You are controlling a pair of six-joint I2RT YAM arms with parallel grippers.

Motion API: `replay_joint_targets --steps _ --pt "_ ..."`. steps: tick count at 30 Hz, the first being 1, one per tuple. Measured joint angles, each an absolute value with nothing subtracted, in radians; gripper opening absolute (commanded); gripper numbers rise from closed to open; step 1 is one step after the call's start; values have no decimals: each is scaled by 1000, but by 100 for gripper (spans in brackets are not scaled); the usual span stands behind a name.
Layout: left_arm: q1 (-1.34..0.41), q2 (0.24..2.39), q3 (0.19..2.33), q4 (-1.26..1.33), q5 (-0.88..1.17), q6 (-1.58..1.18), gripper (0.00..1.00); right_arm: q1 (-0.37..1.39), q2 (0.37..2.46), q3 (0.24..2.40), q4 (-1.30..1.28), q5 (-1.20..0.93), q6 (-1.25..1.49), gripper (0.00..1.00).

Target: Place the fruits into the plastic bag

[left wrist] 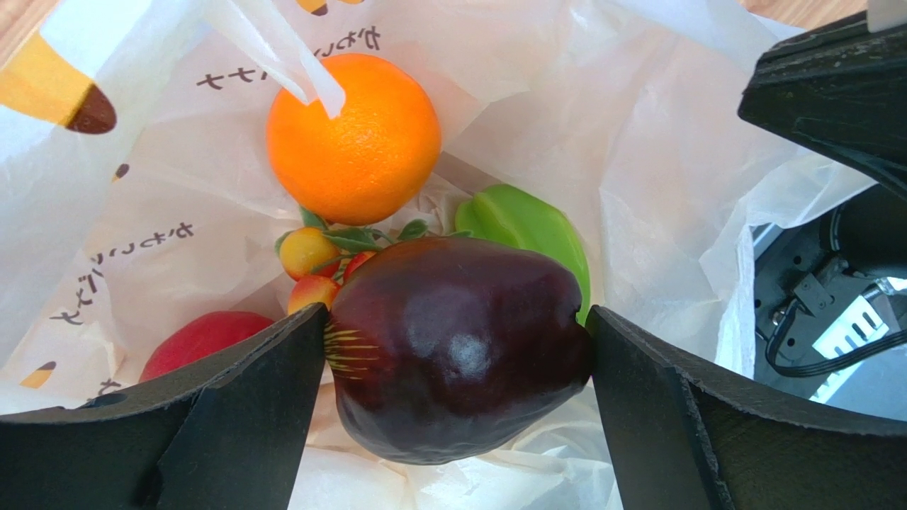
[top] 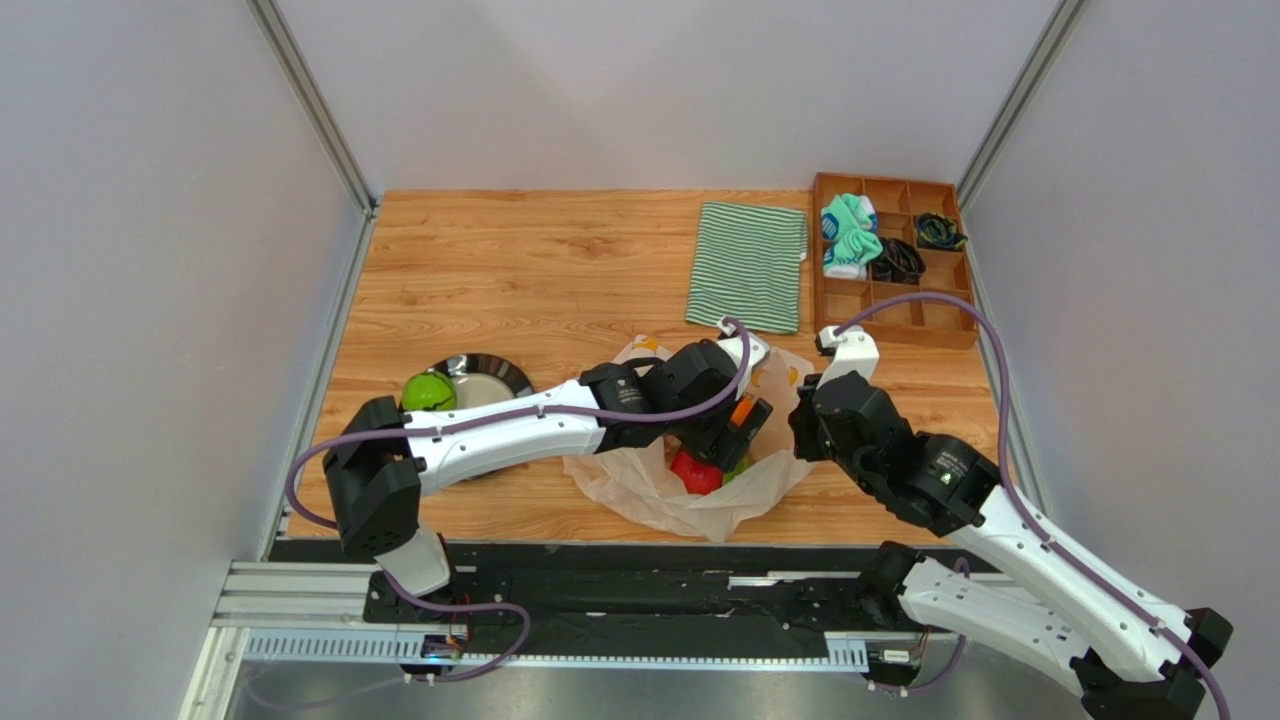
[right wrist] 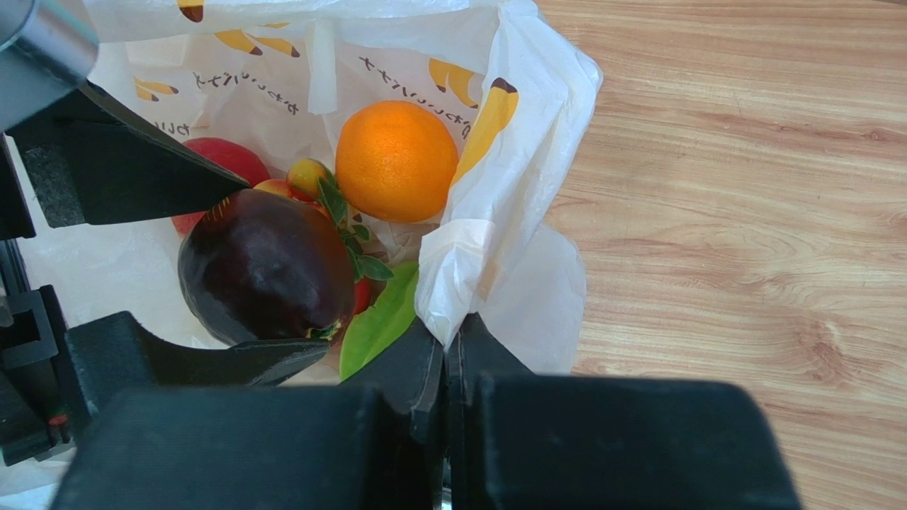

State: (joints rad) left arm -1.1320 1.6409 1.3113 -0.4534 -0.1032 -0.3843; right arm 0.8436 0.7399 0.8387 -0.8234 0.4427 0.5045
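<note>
The crinkly whitish banana-printed plastic bag (top: 649, 489) lay mid-table, its rim pinched by the closed right gripper (right wrist: 446, 345), while the left gripper (left wrist: 458, 319) spread wide around a dark purple fruit (right wrist: 266, 278) inside, grip uncertain, beside a round orange (left wrist: 353, 138); one green round fruit (top: 427, 393) lay outside in a steel bowl (top: 499, 374).

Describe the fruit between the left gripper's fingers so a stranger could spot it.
On the wooden table lies a white plastic bag printed with bananas. Inside, between the left gripper's fingers, sits a fruit. It alone is glossy dark purple, unlike the orange, red fruit and green fruit beside it.
</note>
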Motion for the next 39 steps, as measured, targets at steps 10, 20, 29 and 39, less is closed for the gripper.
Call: replay_joint_targets --steps 10,20,29,39 --pt "-1132 1631 1311 -453 -107 -384 99 844 743 839 -824 443 505 1" --pt "-1132 1487 1289 -400 -50 -357 99 844 744 839 -824 443 504 1" --pt "-1035 1240 1145 -308 78 -299 99 844 744 839 -824 443 505 1" --pt "-712 842 1054 -334 131 -249 99 844 744 839 -824 443 504 1"
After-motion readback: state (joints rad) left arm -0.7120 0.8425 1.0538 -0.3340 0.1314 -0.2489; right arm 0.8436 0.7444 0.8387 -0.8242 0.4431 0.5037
